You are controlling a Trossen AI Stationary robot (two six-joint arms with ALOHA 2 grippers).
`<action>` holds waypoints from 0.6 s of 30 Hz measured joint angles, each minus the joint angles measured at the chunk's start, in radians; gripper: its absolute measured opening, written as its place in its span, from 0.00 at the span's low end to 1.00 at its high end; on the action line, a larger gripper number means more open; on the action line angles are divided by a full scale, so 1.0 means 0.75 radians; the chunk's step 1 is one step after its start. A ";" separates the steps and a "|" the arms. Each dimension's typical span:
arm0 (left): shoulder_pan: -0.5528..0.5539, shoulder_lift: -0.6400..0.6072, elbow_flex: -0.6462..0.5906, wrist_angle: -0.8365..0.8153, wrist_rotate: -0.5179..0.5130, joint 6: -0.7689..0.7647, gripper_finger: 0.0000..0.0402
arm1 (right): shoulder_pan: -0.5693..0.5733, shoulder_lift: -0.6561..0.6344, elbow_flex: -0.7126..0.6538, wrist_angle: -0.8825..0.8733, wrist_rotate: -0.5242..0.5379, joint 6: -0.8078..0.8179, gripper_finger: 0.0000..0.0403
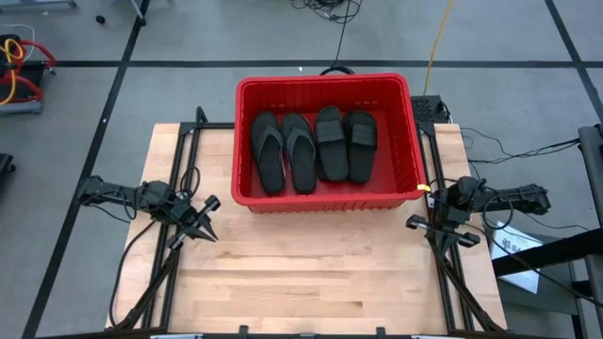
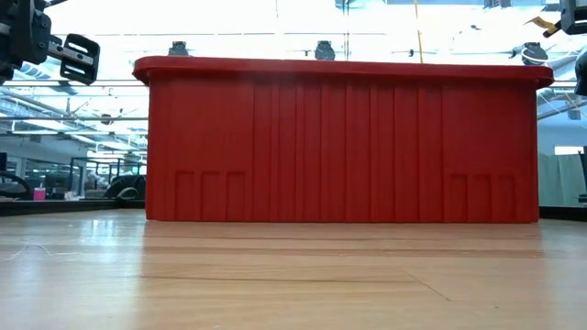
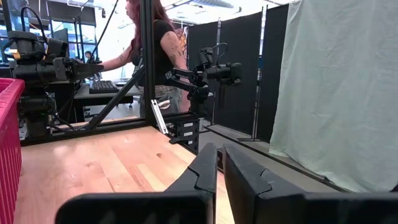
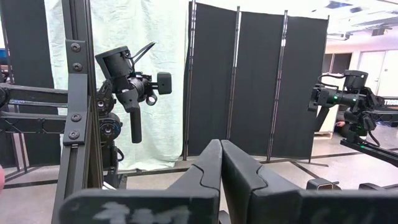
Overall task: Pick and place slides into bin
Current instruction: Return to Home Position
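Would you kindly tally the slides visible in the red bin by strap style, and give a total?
Thong-style black slides: 2
Wide-strap black slides: 2
Total in the bin: 4

Folded back at mid-left of the high view, with left gripper [image 1: 205, 229] closed and aimed inward; mirrored at mid-right, with right gripper [image 1: 415, 223] closed.
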 joint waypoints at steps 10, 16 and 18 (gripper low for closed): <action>0.000 0.000 0.000 0.000 0.000 0.000 0.01 | 0.000 0.000 0.000 0.000 0.000 0.000 0.00; 0.000 0.000 0.000 0.000 0.000 0.000 0.05 | 0.000 0.000 0.000 0.000 0.000 0.000 0.00; 0.000 0.000 0.000 0.000 0.000 0.000 0.06 | 0.000 0.000 0.000 0.000 0.000 0.000 0.00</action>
